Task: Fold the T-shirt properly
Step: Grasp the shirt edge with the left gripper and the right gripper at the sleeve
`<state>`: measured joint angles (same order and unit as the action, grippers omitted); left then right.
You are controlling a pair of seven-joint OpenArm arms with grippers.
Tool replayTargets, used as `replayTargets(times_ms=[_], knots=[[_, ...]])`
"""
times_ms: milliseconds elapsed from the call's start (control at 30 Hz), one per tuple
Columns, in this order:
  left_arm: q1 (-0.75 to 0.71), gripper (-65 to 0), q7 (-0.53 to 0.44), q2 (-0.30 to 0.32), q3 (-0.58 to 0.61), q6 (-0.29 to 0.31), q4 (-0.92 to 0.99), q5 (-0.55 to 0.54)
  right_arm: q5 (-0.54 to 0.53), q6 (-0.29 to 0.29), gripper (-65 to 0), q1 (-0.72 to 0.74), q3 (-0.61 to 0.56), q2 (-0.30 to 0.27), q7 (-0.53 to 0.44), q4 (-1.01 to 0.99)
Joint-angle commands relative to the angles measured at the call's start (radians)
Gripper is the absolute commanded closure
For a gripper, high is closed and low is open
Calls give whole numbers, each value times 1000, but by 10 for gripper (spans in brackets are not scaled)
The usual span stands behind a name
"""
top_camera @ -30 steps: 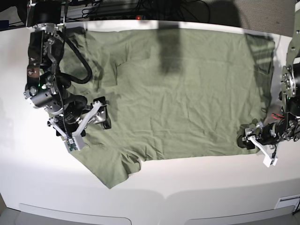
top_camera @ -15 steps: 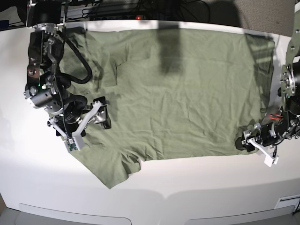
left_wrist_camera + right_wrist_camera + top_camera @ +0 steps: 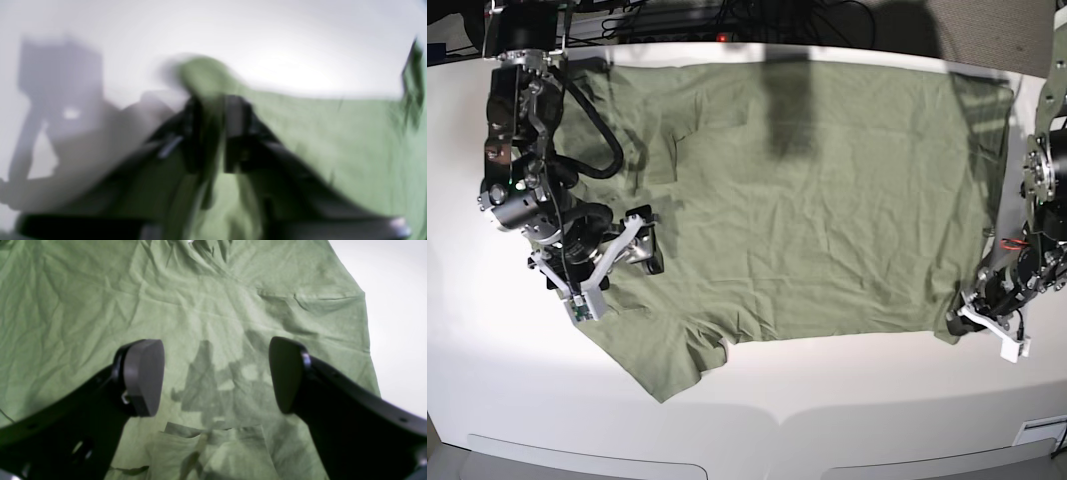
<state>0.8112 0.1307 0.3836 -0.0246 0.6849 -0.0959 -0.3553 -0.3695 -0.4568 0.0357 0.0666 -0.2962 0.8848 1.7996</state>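
Left wrist: blurry, left gripper (image 3: 213, 133) jaws pinch the T-shirt (image 3: 333, 140) hem corner.
Right wrist: right gripper (image 3: 217, 376) jaws spread above the cloth.
Base: shirt spread flat across the white table (image 3: 827, 400).

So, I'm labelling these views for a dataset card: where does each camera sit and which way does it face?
Base: overhead, looking down on the white table and spread T-shirt; both arms show.
Left wrist: on the arm at the base view's right, blurred, looking along the left gripper pinched on the shirt's edge.
Right wrist: on the other arm, looking down past the open right gripper at wrinkled cloth.
Shared: all show the shirt; base also shows both grippers.
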Motion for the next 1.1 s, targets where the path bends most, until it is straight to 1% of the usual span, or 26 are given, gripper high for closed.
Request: replayTargets(times_ms=[0,33,133,233,367,467,533,567,633,667,700,733,800,833,1067], knots=[[37,-23,-48,13,-1,13,-13,-13,-5,0,-481,19,5,-8,-20,16],[37,0,-60,13,-1,13,-13,-13,-5,0,-481,19,5,-8,-20,16],[33,0,-45,10,-1,13,-13,-8,-5,0,-481,19,5,-8,-20,16],[22,0,-42,7,-1,13,-13,41,-5,0,-481,19,5,-8,-20,16],[-15,0,-50,7,-1,13,-13,44,-5,0,-481,19,5,-8,-24,16],[-43,0,-67,8,-1,13,-15,40,-5,0,-481,20,5,-8,-44,16],[-51,0,-88,8,-1,13,-15,40,-2,0,-481,20,5,-9,-82,16],[-52,0,-87,8,-1,13,-15,40,13,0,-481,21,5,-8,-108,16],[-52,0,-87,8,-1,13,-15,40,98,1,-481,31,5,-8,-148,15],[-52,0,-87,8,-1,13,-15,40,148,10,-481,40,6,-8,-156,14],[-52,0,-87,7,-1,13,-15,40,197,38,-481,51,6,-9,-160,10],[-52,0,-87,7,-1,13,-15,40,245,53,-481,64,9,-9,-160,-2],[-52,0,-86,7,-1,13,-15,40,309,54,-481,92,23,-9,-169,-55],[-52,0,-82,8,-1,13,-15,40,322,54,-481,107,31,-9,-172,-91],[-52,0,-72,8,-1,13,-15,40,321,54,-481,253,66,-15,-222,-357]])
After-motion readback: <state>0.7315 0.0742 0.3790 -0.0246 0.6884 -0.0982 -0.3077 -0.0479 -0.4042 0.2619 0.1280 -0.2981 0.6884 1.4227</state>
